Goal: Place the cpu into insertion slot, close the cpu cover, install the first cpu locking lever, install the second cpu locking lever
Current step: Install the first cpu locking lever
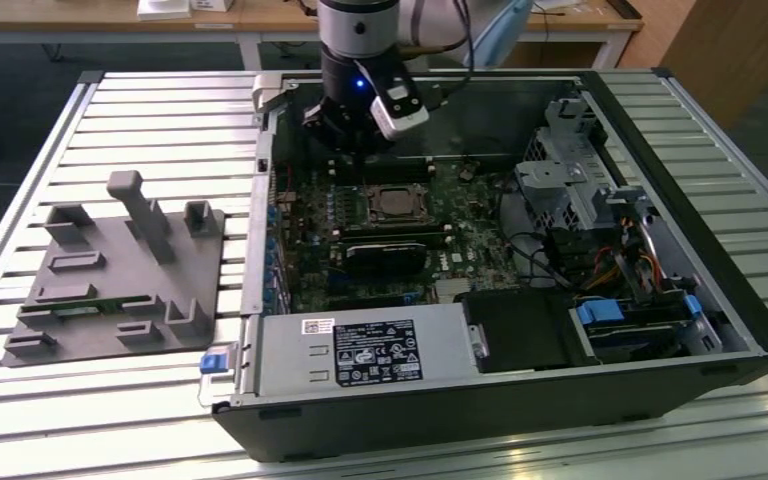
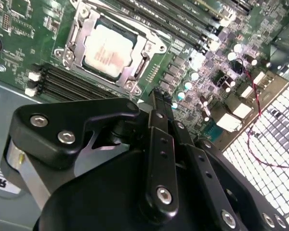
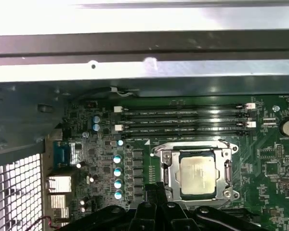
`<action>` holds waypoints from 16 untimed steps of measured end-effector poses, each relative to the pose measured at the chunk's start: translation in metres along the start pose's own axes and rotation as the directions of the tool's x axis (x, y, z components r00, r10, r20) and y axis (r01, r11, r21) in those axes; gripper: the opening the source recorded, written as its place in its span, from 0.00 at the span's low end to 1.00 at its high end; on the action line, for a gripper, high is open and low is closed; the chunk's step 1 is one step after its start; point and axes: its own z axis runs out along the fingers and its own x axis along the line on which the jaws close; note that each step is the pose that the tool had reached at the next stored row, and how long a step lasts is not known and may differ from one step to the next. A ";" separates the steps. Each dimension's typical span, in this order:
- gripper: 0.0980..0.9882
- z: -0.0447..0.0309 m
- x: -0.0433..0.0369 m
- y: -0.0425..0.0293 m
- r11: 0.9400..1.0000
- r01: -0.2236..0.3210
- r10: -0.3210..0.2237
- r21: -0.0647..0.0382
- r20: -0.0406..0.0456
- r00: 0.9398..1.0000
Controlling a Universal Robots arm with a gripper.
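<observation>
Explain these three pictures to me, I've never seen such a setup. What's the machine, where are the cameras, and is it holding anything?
The exterior view, from a camera off the arm, shows a slatted metal table carrying an open computer case and a grey fixture. The robot arm reaches into the case; its gripper hangs above the green circuit board. Both wrist views come from cameras riding on the arm, looking past the black gripper. They show the cpu, a pale square chip, lying in its socket with the cpu cover, a silvery frame, down around it. The gripper is shut and holds nothing.
</observation>
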 end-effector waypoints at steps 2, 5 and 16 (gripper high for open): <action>0.01 0.0002 0.0024 0.0015 1.000 0.000 0.000 0.000 0.000 1.000; 0.01 0.0008 0.0057 0.0053 1.000 0.000 0.000 0.000 0.000 1.000; 0.01 0.0030 0.0118 0.0238 1.000 0.002 -0.002 -0.001 0.000 1.000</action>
